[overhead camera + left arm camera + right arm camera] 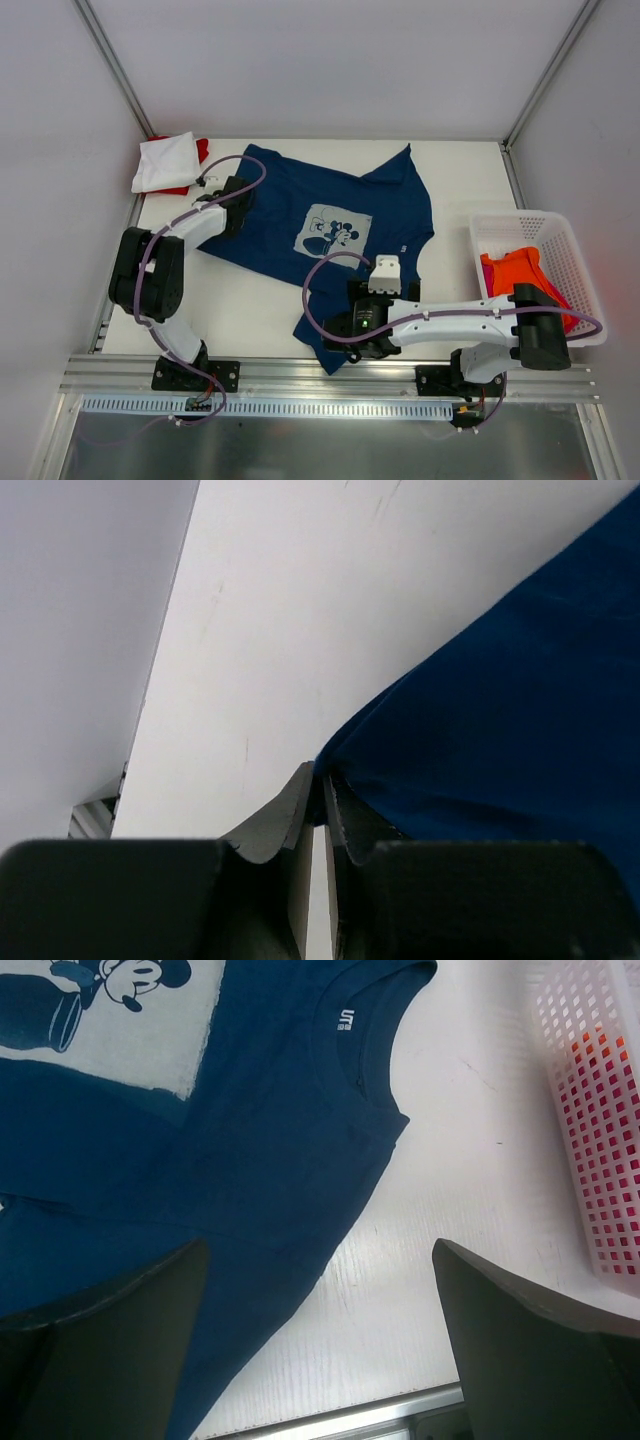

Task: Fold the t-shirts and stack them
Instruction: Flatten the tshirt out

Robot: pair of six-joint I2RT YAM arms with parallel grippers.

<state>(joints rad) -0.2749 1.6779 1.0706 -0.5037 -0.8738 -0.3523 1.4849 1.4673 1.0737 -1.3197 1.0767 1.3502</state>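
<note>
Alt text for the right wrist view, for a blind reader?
The right gripper is wide open above the edge of the navy t-shirt on the table. Its collar and pale cartoon print lie beyond; a white lattice basket showing red sits at right.

Red t-shirt [203, 150]: mostly hidden beneath white t-shirt [165, 162], table's 10 o'clock. Navy t-shirt [330, 215]: 6 o'clock end covered by right arm [450, 320].

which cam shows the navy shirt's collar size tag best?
Right wrist: the size tag is close and sharp, its print visible. Top external shows only a pale speck; left wrist shows no tag, just an edge of the navy shirt in its jaws.
</note>
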